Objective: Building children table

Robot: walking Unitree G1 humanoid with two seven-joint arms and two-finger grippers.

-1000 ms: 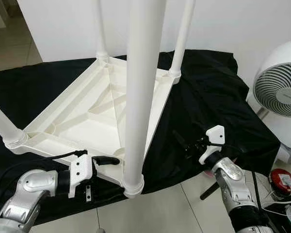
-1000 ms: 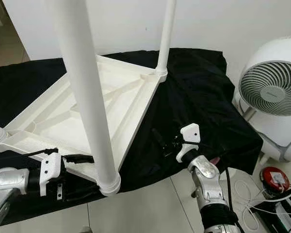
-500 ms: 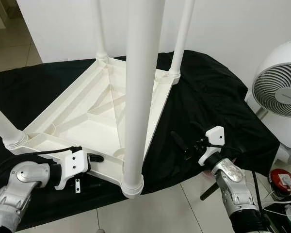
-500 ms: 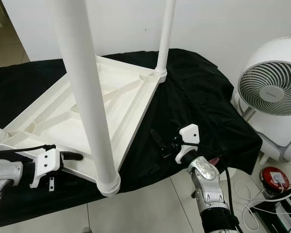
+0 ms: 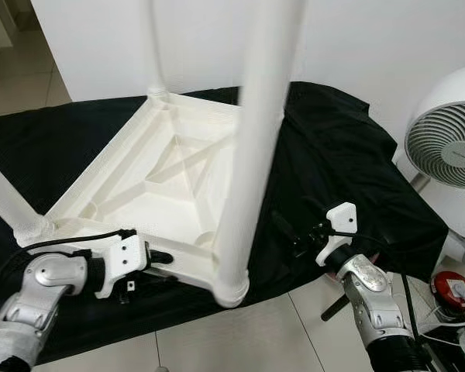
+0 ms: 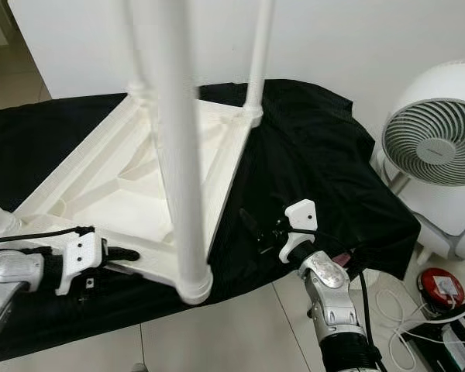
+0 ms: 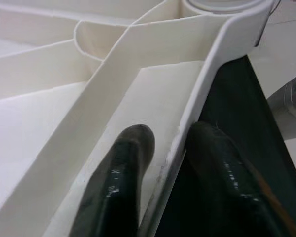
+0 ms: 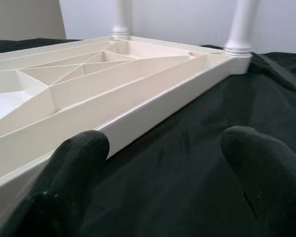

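The white table lies upside down on the black-draped desk. The left gripper pinches its near rim; the right gripper hovers spread just right of it.

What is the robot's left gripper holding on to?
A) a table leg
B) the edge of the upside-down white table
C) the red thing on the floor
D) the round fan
B: the left gripper has one black finger on each side of the rim of the upside-down white table, pinching that edge near the closest leg.
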